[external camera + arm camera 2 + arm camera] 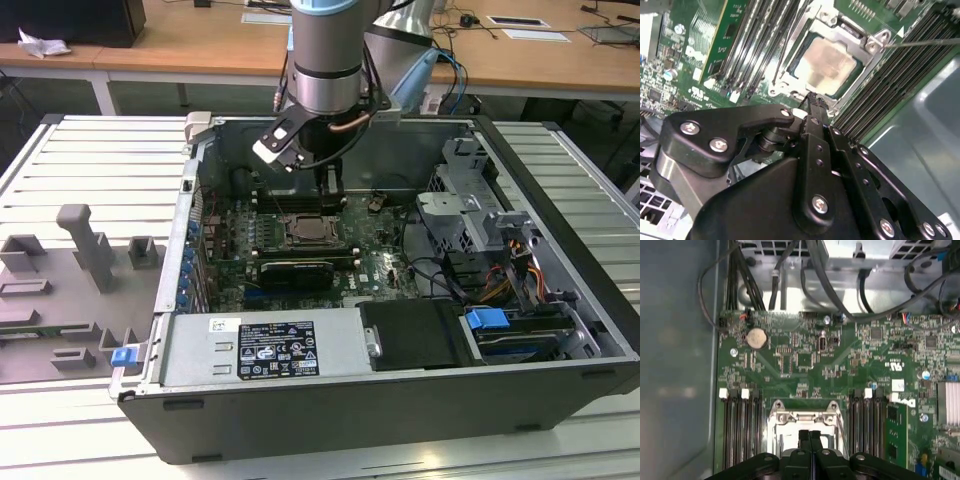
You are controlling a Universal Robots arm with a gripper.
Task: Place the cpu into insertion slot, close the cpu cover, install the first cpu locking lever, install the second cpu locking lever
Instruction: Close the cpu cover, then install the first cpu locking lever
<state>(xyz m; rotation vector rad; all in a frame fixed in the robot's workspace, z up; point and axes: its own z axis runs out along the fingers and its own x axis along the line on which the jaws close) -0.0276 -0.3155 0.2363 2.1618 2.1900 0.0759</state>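
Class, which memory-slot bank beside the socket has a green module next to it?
The bank farther from the grey case wall; the other bank has none.

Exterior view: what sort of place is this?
Probably a robotics lab or test workshop. An opened desktop computer case sits on a slatted metal table, grey fixture blocks lie at the exterior view's left, and wooden desks with papers stand behind.

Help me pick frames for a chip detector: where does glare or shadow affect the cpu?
Second wrist view: glare whitens the cpu top and the cpu cover rim. First wrist view: the cpu cover gleams behind the dark fingers. Exterior view: the cpu lies dim inside the case, no glare.
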